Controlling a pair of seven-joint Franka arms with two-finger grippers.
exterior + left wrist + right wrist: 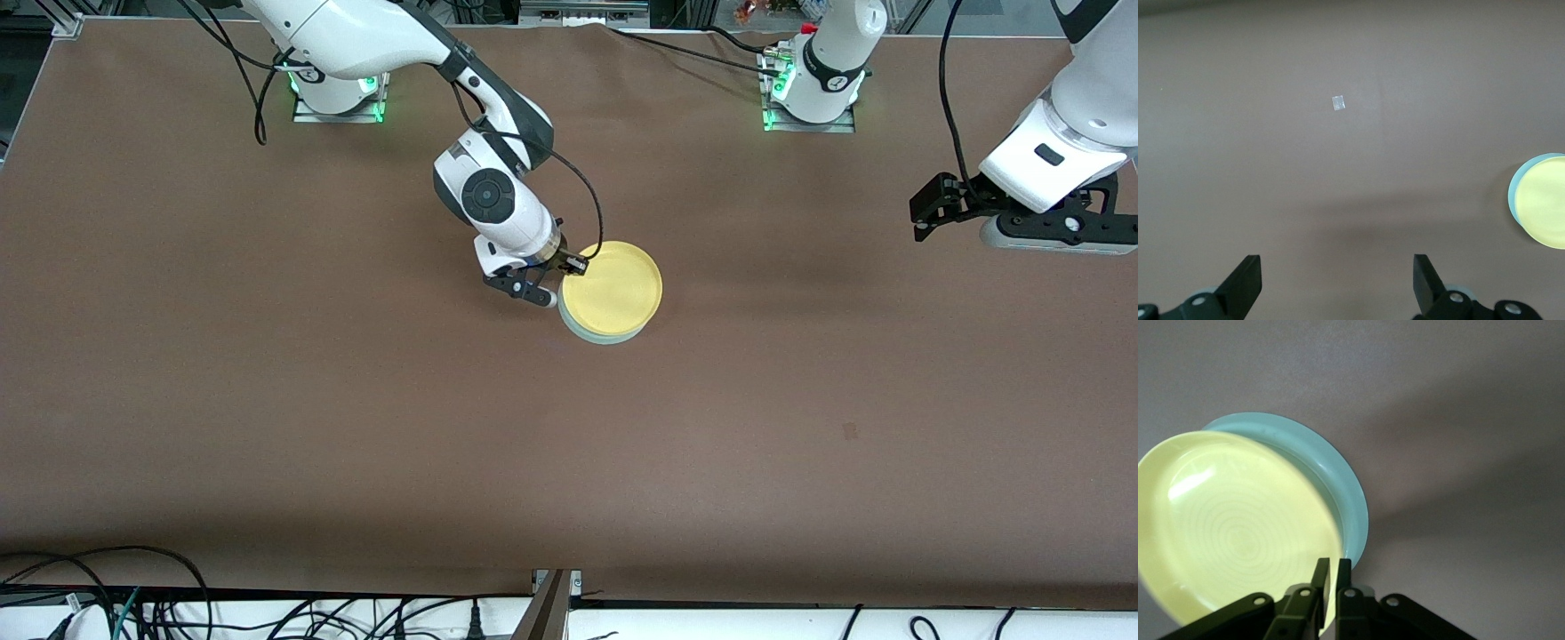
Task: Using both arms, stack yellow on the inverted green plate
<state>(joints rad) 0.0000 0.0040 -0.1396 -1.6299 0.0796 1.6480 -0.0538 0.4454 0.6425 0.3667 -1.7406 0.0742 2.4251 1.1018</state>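
The right arm bends down to mid-bench, and its end effector [558, 283] pinches the rim of the yellow plate [613, 289], which sits on the green plate [594, 335]. The left end effector [925, 212] waits high, spread wide, over the left arm's end.

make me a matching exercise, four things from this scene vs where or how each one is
Things:
1. yellow plate
2. green plate
3. right gripper
4. left gripper

States:
a. open, over bare table at the left arm's end
b. lying on the table under another plate
c. shut on a plate's rim
d. resting on top of another plate, rim pinched

Pairs: 1-d, 2-b, 3-c, 4-a
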